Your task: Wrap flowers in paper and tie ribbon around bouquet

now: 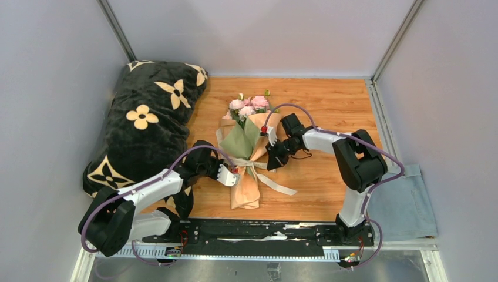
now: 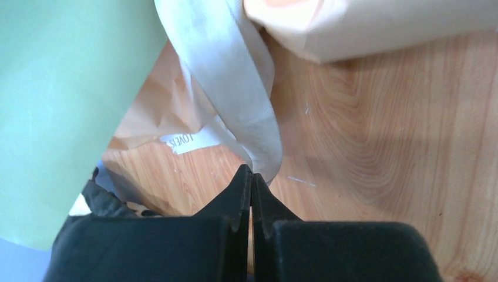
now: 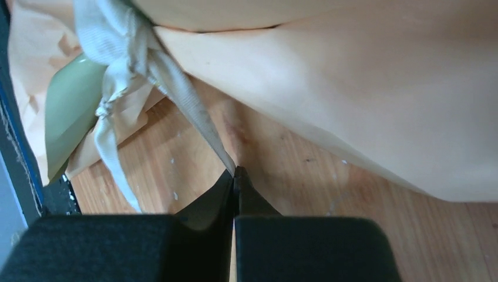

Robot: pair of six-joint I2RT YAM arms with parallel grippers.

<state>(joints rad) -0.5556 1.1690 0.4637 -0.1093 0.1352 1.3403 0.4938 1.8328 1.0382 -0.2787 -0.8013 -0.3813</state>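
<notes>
The bouquet (image 1: 245, 154) lies on the wooden table, pink flowers (image 1: 249, 106) pointing away from the arms. Its peach-tan paper (image 1: 245, 192) forms a cone with an olive green fold (image 1: 242, 141). The cream ribbon (image 1: 276, 184) is knotted around the cone's waist. My left gripper (image 1: 235, 174) sits at the cone's left side. In the left wrist view that gripper (image 2: 252, 176) is shut on a ribbon (image 2: 249, 94) loop. My right gripper (image 1: 270, 166) is at the cone's right side. The right wrist view shows it (image 3: 235, 172) shut on a taut ribbon (image 3: 188, 100) strand running from the knot (image 3: 117, 53).
A black cushion with cream flower shapes (image 1: 147, 123) fills the table's left side, beside my left arm. A grey-blue cloth (image 1: 405, 205) lies off the table's right edge. Grey walls close in the back and both sides.
</notes>
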